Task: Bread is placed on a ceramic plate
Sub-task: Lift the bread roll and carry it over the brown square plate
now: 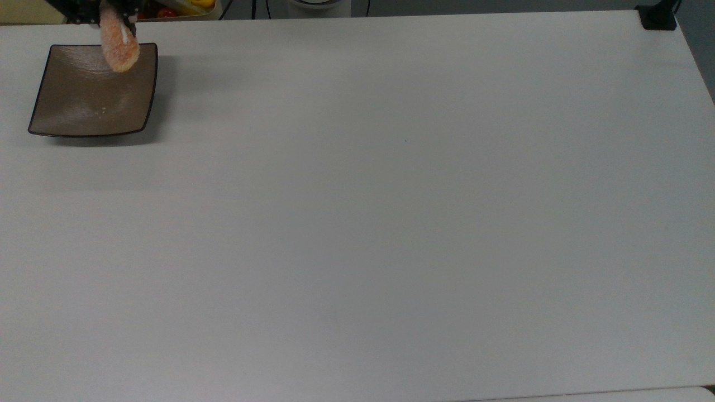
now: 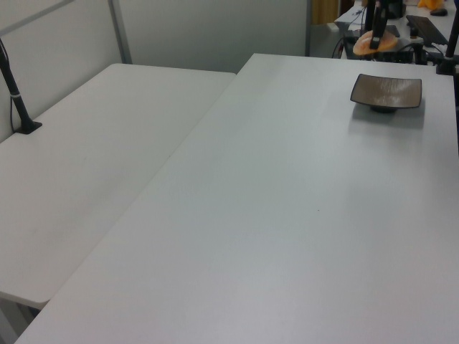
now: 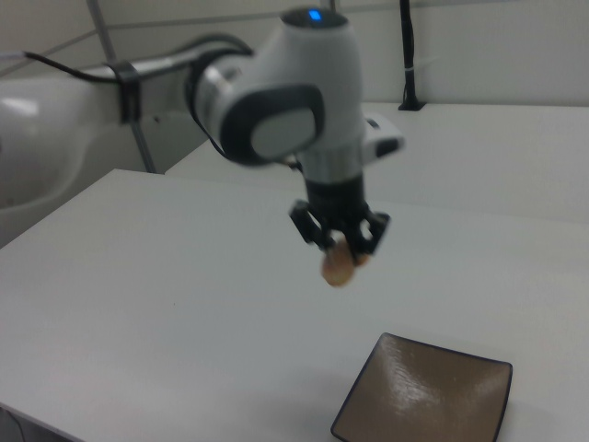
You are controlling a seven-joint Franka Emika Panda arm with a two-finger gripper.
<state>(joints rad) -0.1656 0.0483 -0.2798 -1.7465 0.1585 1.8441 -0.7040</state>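
The bread point(image 1: 119, 47), an orange-tan roll with a grainy surface and a thin white stripe, is seen in the top view pinched at its upper end by the gripper point(image 1: 116, 17), whose black fingers are closed against it at the frame's upper edge. In that view the roll's lower end is overlapped onto the ceramic plate point(image 1: 78, 106) near the plate's 1 o'clock corner; the square brown plate itself is set on the white table point(image 1: 391, 223) towards the table's 10 o'clock corner, with a container of coloured items point(image 1: 179, 10) just past the table's far edge. In the left view, the bread point(image 2: 378, 41) is shown held aloft by the gripper point(image 2: 378, 27) at about 11 o'clock from the ceramic plate point(image 2: 386, 92), clear of the plate's surface; the plate is placed at the far end of the table point(image 2: 287, 215), and a second white table point(image 2: 93, 158) is seen beside it at 9 o'clock, with a black post point(image 2: 18, 100) mounted on it. In the right view, the white robot arm point(image 3: 285, 101) is pictured reaching down, the gripper point(image 3: 342, 241) clamped on the bread point(image 3: 338, 266), which is hung in the air well above the table point(image 3: 166, 304). The ceramic plate point(image 3: 428, 401) is seen empty at roughly 5 o'clock from the roll, apart from it.
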